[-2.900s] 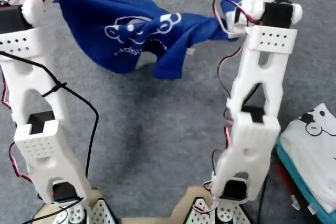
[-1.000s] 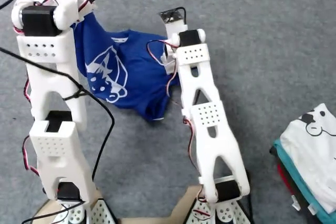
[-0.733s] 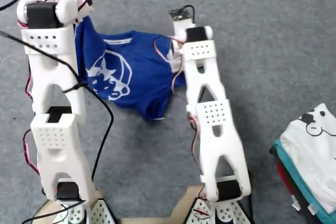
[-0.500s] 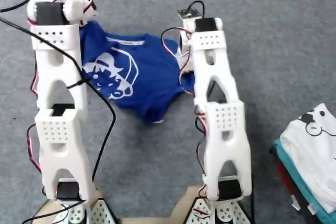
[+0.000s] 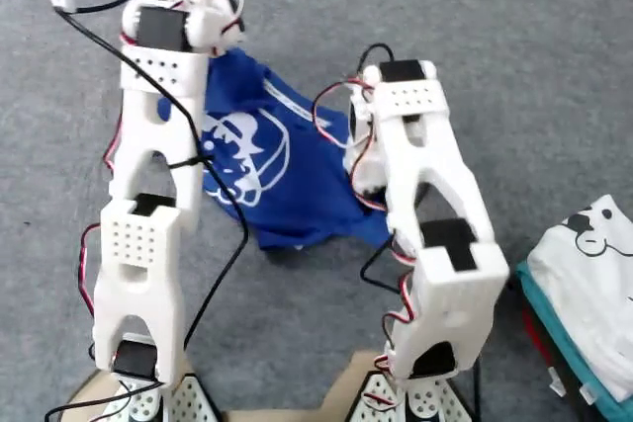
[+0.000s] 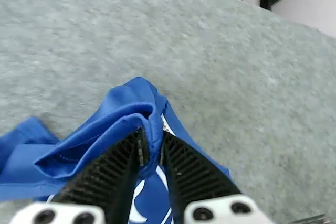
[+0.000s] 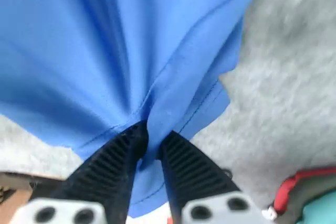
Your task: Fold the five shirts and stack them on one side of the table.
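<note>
A: High view first. The blue shirt (image 5: 297,195) lies bunched on the grey table (image 5: 534,66), between the left arm (image 5: 138,254) and the right arm (image 5: 450,274), white print facing up.

B: And look how it runs: on a slant, far end up by the left arm's wrist, near end tucked beside the right arm. I'd say that's the axis any fold has to work along.

A: Off at the right edge sits the folded stack (image 5: 593,264), a white shirt on a teal one, well apart from the blue. The right arm is the nearer of the two to it.

B: Left wrist view now. The left gripper (image 6: 150,142) has its jaws pinched together on a ridge of blue cloth, with bare table beyond.

A: So the body of the shirt trails from those jaws back toward the arm.

B: Right wrist view. The right gripper (image 7: 152,137) is clamped on the cloth close to a stitched edge, with blue fabric fanning out past the jaws.

A: Both ends gripped, then. My read is that the next move wants the two grips drawn apart along that slant so the cloth lands flat.
</note>
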`<control>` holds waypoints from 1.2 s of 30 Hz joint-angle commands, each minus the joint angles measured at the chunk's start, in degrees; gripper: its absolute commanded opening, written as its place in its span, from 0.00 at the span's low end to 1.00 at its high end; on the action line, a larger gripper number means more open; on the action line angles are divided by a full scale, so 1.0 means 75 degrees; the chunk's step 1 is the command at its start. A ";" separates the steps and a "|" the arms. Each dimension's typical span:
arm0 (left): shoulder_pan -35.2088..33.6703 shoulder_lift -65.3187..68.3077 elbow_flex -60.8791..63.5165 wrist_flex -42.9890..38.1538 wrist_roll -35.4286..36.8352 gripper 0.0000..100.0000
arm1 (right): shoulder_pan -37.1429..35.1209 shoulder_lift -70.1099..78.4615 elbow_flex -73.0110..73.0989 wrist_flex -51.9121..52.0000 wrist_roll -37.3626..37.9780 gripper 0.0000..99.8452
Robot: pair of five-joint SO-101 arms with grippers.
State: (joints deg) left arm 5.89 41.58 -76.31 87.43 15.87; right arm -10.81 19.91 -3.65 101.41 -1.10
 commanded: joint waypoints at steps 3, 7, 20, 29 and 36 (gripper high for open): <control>0.0539 0.0147 -0.0246 -0.0176 -0.0059 0.02 | 0.0041 -0.1506 0.1811 0.0082 0.0293 0.00; 0.0762 0.0627 -0.0316 -0.0223 -0.0141 0.02 | 0.0064 -0.2620 0.2878 0.0082 0.0293 0.00; 0.1196 0.0815 -0.0328 0.0082 -0.0105 0.20 | 0.0135 -0.4718 0.4507 0.0129 0.1184 0.30; 0.0539 0.0486 -0.0328 0.0914 -0.0105 0.20 | 0.1295 -0.4730 0.2749 0.0129 0.1242 0.26; -0.0738 -0.0240 -0.0492 0.1407 -0.0176 0.20 | 0.0686 -0.3147 0.0217 0.0082 0.1184 0.20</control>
State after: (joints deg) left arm 3.96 45.45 -76.75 96.22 14.90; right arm -2.81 -8.66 7.43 101.41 7.78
